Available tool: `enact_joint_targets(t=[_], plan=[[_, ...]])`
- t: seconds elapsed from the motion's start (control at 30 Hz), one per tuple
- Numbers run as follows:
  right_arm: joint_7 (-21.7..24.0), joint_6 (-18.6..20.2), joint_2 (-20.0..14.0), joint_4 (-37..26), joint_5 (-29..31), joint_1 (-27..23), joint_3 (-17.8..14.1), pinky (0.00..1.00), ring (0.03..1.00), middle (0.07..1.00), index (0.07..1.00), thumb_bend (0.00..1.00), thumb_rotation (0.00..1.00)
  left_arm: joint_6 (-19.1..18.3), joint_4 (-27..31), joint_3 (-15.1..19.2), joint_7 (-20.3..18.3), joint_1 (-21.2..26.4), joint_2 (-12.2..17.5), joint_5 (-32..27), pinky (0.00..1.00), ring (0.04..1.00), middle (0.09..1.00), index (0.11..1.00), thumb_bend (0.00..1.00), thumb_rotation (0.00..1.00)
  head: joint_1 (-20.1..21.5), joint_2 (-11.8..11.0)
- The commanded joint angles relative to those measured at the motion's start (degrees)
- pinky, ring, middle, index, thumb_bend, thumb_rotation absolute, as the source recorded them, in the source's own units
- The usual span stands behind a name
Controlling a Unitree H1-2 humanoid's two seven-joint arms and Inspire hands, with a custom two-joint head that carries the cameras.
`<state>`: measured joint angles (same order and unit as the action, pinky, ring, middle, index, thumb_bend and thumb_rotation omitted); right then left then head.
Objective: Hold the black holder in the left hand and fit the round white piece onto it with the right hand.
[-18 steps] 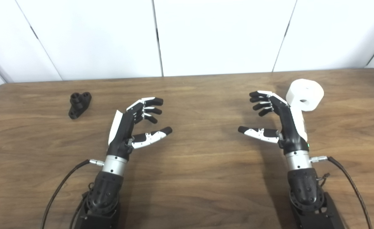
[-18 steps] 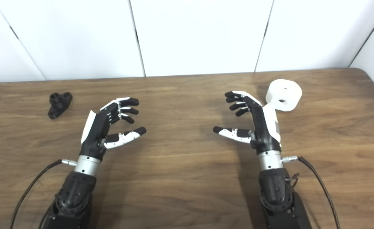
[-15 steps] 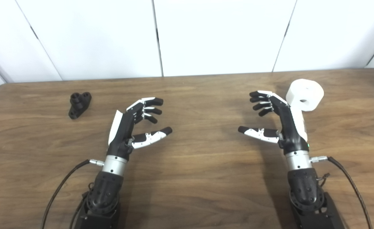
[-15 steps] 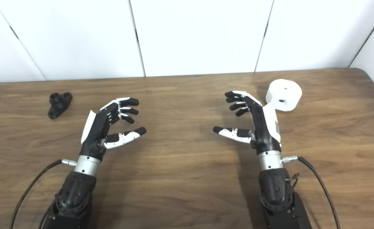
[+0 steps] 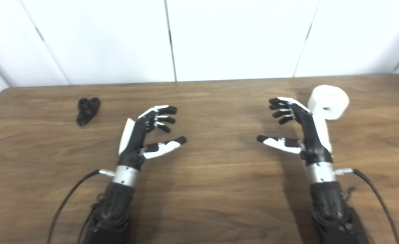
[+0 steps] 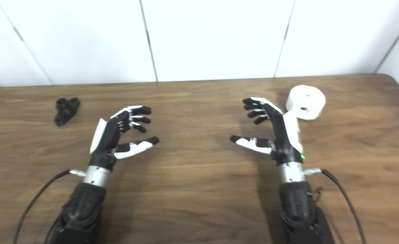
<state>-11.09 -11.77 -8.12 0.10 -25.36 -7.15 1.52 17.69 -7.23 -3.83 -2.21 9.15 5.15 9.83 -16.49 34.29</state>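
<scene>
Fingers of the left hand (image 5: 141, 134) spread apart, holding nothing; black holder (image 5: 88, 110) lies on the table (image 5: 206, 189) well beyond and left of those fingertips; right hand (image 5: 304, 130) likewise splayed and empty; round white piece (image 5: 328, 101) sits just behind its fingers, to their right.

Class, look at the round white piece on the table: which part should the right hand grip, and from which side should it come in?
Grip the round white piece across its curved outer wall, coming from above. It lies on the table with its centre hole facing the robot and sides clear, so fingers and thumb could probably straddle it. The right hand, open, sits just left of it and nearer the robot.
</scene>
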Motion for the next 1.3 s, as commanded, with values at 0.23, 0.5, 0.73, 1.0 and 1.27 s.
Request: enact_joint_targets(t=[0.23,0.5,0.73,1.0,1.27], plan=[[0.34,-1.92,-1.89,-0.62,4.06,-1.01,-2.03,0.50,0.601,0.672,0.689,0.64,0.00,6.34,-6.53,-1.45,3.43,3.06,-2.45,2.63,0.52,0.671,0.743,0.686,0.76,0.05,-4.42,-2.61],[0.65,-0.70,-1.87,-1.78,4.08,-0.98,-2.34,0.49,0.586,0.656,0.680,0.65,0.00,6.81,-5.90,-1.22,5.02,3.21,-2.15,3.65,0.53,0.663,0.730,0.691,0.74,0.04,-4.20,-3.14],[1.12,-0.67,-1.87,-2.46,4.67,-0.79,-2.48,0.49,0.584,0.652,0.674,0.67,0.00,5.64,-3.88,-0.65,5.55,2.70,-1.96,3.77,0.54,0.672,0.722,0.687,0.74,0.04,-4.33,-3.14],[1.59,0.00,-2.02,-2.95,4.51,-0.68,-2.72,0.49,0.586,0.653,0.674,0.67,0.00,-0.04,3.04,2.84,4.95,3.91,1.39,4.84,0.49,0.628,0.696,0.655,0.73,0.02,-4.66,-3.15],[2.28,0.75,-2.09,-3.46,5.29,-0.70,-3.13,0.49,0.583,0.656,0.675,0.67,0.00,-7.81,7.57,4.34,1.15,7.52,9.09,6.11,0.49,0.616,0.664,0.629,0.77,0.03,-4.80,-2.99]])
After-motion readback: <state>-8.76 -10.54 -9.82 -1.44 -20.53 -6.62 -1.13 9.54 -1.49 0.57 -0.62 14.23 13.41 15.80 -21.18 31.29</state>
